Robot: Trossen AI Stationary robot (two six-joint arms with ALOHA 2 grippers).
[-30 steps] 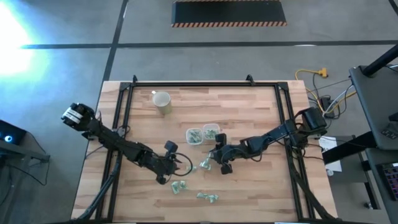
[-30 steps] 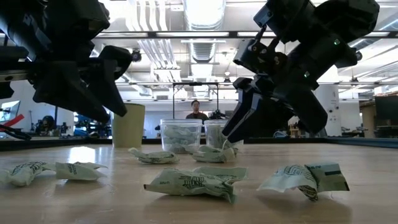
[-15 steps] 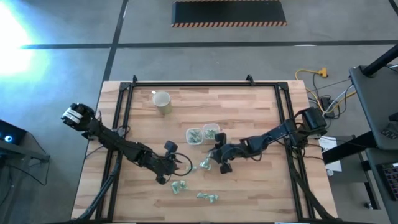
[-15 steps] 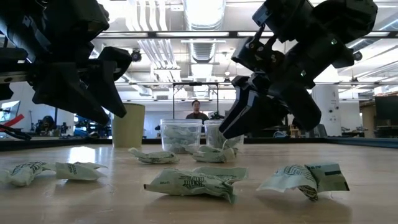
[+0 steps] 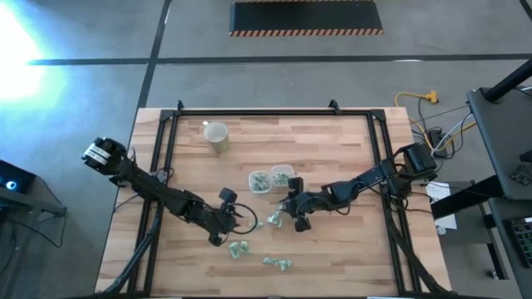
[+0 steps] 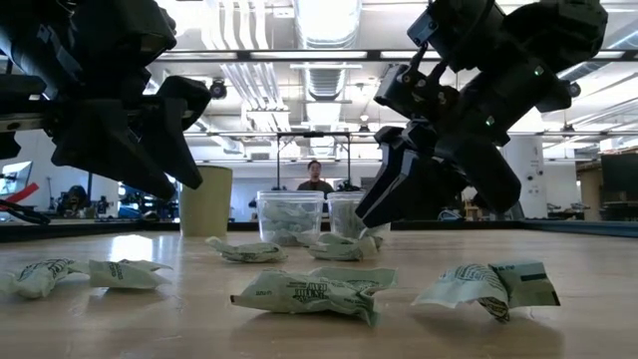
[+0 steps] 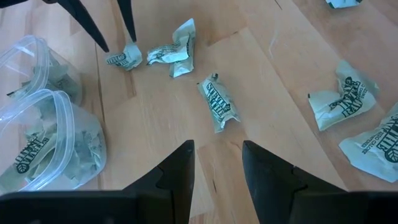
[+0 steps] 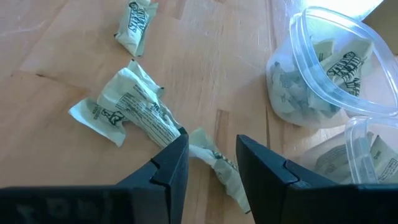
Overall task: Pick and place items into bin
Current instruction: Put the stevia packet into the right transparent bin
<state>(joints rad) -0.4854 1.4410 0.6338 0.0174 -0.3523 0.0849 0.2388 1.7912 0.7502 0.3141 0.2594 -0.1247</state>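
Observation:
Several pale green-and-white wrapped packets lie flat on the wooden table. My right gripper (image 8: 211, 162) (image 5: 281, 213) is open and low over the table, its fingers standing on either side of a small packet (image 8: 216, 163), with a larger packet (image 8: 127, 109) beside one finger. My left gripper (image 7: 217, 168) (image 5: 243, 218) is open and hovers short of another packet (image 7: 219, 102), touching nothing. Two clear bins (image 5: 260, 180) (image 5: 282, 175) stand just beyond the grippers, and both hold packets. My right gripper comes slanting down from the table's right. Its open fingers straddle the small packet (image 7: 124, 59), which lies on the table. Whether a fingertip touches it, I cannot tell.
A beige cup (image 5: 217, 137) stands toward the far left of the table. More packets lie toward the near edge (image 5: 238, 249) (image 5: 278, 263). A black frame rail (image 5: 166, 149) runs round the table. A person (image 6: 315, 178) shows far off in the room behind.

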